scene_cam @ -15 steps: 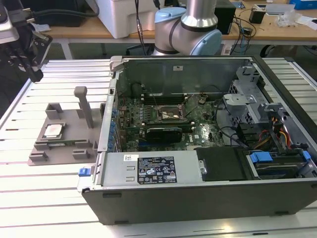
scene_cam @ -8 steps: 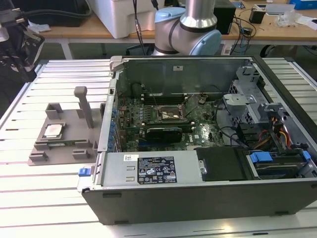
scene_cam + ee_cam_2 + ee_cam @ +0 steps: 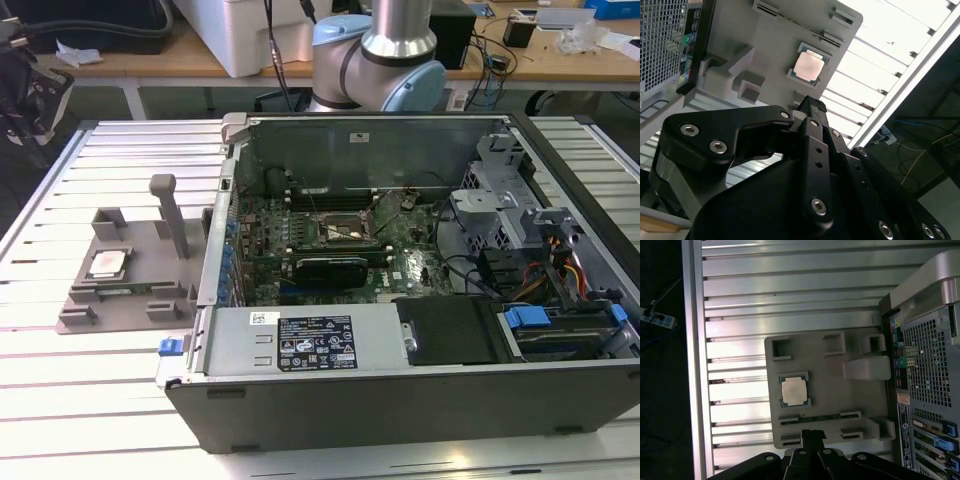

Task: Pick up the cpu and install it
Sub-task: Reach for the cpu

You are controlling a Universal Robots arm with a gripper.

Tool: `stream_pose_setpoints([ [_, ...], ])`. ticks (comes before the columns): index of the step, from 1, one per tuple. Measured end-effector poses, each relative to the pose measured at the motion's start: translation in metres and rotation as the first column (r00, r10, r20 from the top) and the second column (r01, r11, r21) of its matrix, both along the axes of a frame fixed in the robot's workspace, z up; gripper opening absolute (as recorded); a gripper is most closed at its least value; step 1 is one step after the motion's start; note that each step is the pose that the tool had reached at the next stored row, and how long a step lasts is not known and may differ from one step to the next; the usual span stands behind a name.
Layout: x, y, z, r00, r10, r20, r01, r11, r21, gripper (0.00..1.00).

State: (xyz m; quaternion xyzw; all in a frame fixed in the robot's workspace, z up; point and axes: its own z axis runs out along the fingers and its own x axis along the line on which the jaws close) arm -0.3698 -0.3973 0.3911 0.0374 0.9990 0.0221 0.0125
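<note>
The cpu (image 3: 105,263) is seen lying flat in a shallow seat of a grey holder (image 3: 150,250). The holder rests on the slatted table (image 3: 100,370), at about nine o'clock from the open computer case (image 3: 400,400) in the exterior view. An upright post (image 3: 168,215) of the holder stands at about two o'clock from the chip. The dark socket (image 3: 347,232) on the board inside the case is seen well apart from it, at about three o'clock.

In the first wrist view the gripper (image 3: 812,434) is held above the holder's edge. Its fingers (image 3: 807,436) are brought together with only a thin seam between the tips, and nothing is gripped. The cpu (image 3: 793,391) is seen beyond the tips, apart from them and untouched. The same is shown in the second wrist view, where the gripper (image 3: 812,104) hangs clear of the chip (image 3: 808,66).

The chip is judged to be light, thin and stiff. Its bright metal top is likely smooth and slippery, so little is to be gained by pressing on that face. The underside, which is hidden, is probably delicate and easily marred. The best hold is judged to be on two opposite edges of the darker rim, kept level and squeezed lightly. Little height is offered there for the tips, and the raised corners of the seat would have to be avoided.
</note>
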Motion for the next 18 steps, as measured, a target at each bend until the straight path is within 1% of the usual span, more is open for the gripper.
stream_pose_setpoints([
  [3, -0.007, 0.0009, -0.0005, 1.0000, 0.000, 0.0000, 0.000, 1.0000, 0.0000, 0.11],
  [5, -0.013, 0.0019, -0.0013, 1.0000, 0.000, 0.0000, 0.000, 1.0000, 0.0000, 0.11],
  [11, -0.027, 0.0025, -0.0024, 1.0000, 0.000, -0.0001, 0.000, 1.0000, -0.0001, 0.11],
  [18, -0.028, 0.0025, -0.0024, 1.0000, 0.000, 0.0000, 0.000, 1.0000, -0.0001, 0.11],
])
